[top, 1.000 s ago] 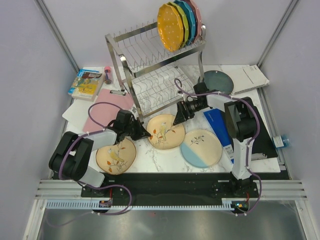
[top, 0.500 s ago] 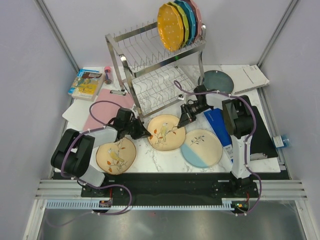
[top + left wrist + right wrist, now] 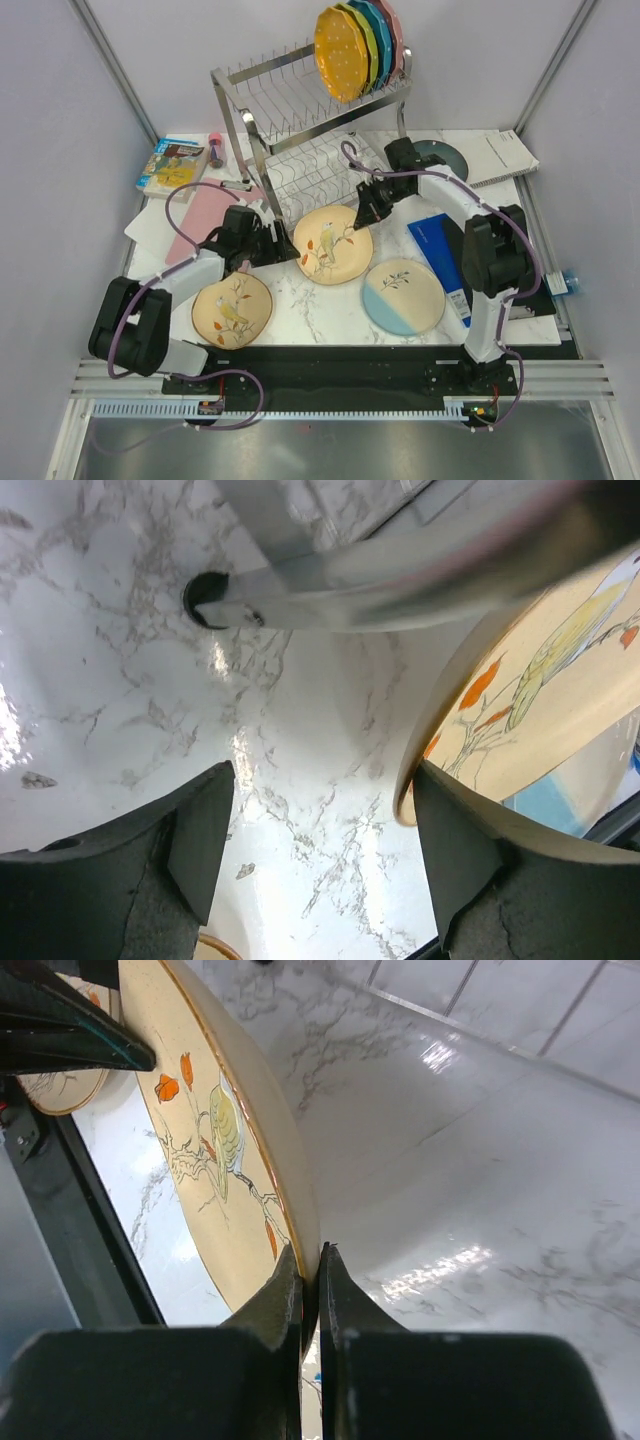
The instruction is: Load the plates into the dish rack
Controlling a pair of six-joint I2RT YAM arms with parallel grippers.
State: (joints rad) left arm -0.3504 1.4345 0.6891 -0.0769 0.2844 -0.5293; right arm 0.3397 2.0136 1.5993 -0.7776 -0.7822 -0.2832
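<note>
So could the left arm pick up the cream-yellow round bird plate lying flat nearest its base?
Probably yes: the left gripper is open, and that flat cream-yellow bird plate lies uncovered just beside the arm, with nothing stacked on it.

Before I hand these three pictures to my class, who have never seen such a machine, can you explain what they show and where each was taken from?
These are two robot arms bolted at the table's near edge. The wide picture looks down from above and behind them. The other two come from a camera on each wrist. On the marble table stands a wire dish rack. Around it lie a loose bird plate, a blue-and-cream plate and a dark teal plate. The right hand is shut on the rim of the held bird plate. The left hand is open beside that plate, holding nothing.
</note>
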